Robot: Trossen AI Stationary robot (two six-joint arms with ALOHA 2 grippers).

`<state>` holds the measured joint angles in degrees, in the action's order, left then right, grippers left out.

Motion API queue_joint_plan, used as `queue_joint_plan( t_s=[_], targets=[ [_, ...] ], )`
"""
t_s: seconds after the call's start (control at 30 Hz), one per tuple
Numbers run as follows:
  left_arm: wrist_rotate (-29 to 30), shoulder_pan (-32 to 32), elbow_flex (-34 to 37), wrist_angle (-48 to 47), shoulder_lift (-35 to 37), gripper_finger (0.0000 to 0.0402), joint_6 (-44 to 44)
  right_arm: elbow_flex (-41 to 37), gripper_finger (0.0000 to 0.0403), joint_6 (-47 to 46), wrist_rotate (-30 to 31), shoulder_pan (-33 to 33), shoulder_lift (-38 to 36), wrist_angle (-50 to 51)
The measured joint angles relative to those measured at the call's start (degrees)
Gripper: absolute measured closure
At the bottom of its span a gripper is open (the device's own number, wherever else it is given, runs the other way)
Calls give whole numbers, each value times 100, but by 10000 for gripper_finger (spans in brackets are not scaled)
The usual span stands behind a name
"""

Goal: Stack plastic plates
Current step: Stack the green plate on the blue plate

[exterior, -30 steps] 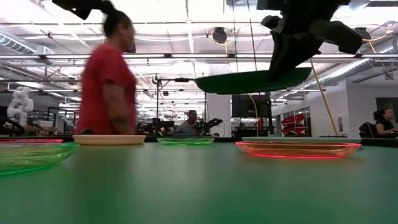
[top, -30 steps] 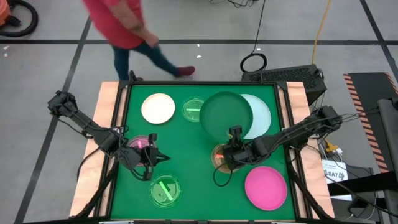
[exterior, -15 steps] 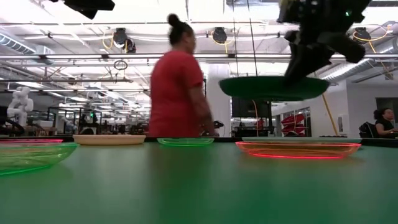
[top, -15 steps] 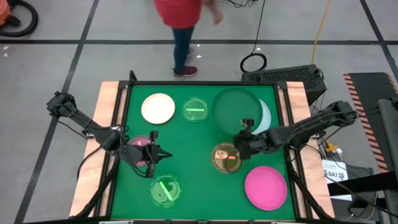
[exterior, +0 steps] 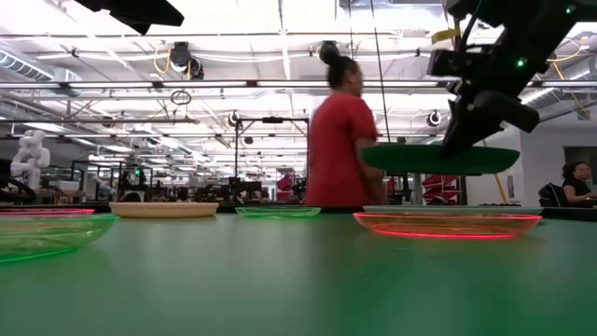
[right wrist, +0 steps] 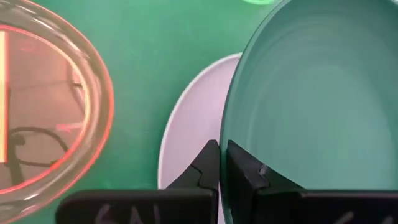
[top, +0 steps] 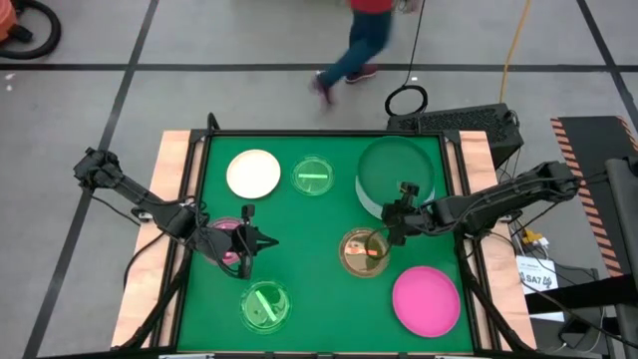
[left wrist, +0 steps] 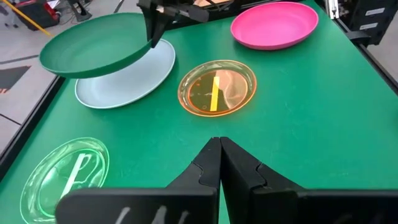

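My right gripper [top: 404,206] is shut on the dark-green plate [top: 397,175], which hangs in the air over the pale-blue plate [left wrist: 134,78]. In the high view the blue plate is almost wholly covered. My left gripper [top: 249,239] is shut and raised above the translucent pink dish [top: 225,239] near the table's left side, touching nothing. On the table lie the cream plate [top: 253,173], a translucent green dish [top: 312,176], the amber dish [top: 364,251], the hot-pink plate [top: 426,297] and a second green dish [top: 264,304]. My right gripper pinches the dark-green plate's rim [right wrist: 225,134] on the side toward the table's near edge, one finger inside the plate and one outside. The fingers [left wrist: 152,28] come from above, pointing down. The plate is lifted clear and roughly level [exterior: 438,159], above the pale-blue plate.
The table's raised wooden edges [top: 175,199] run along both sides. A person in red [exterior: 340,140] walks beyond the far edge. Bare green cloth [top: 309,259] lies in the middle and near part of the table.
My right gripper has carried the dark-green plate toward the table's right and far edges and lowered it, so that it now sits over the pale-blue plate and covers it. The person has walked from left to right behind the table.
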<state>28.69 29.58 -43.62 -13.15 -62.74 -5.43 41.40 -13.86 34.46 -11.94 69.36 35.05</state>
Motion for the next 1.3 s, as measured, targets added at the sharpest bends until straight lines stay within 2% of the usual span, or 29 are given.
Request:
queue_joint_plan(
  t_s=[0.43, 0.8, 1.3],
  targets=[
    [-1, 0, 0, -2, -1, 394, 17, -344, 399, -501, -18, 274, 0, -81],
    [-2, 0, 0, -2, -1, 394, 44, -436, 399, -513, -311, 378, 11, -413],
    [-2, 0, 0, -2, -2, 394, 80, -436, 399, -560, -320, 440, 268, -567]
  ],
)
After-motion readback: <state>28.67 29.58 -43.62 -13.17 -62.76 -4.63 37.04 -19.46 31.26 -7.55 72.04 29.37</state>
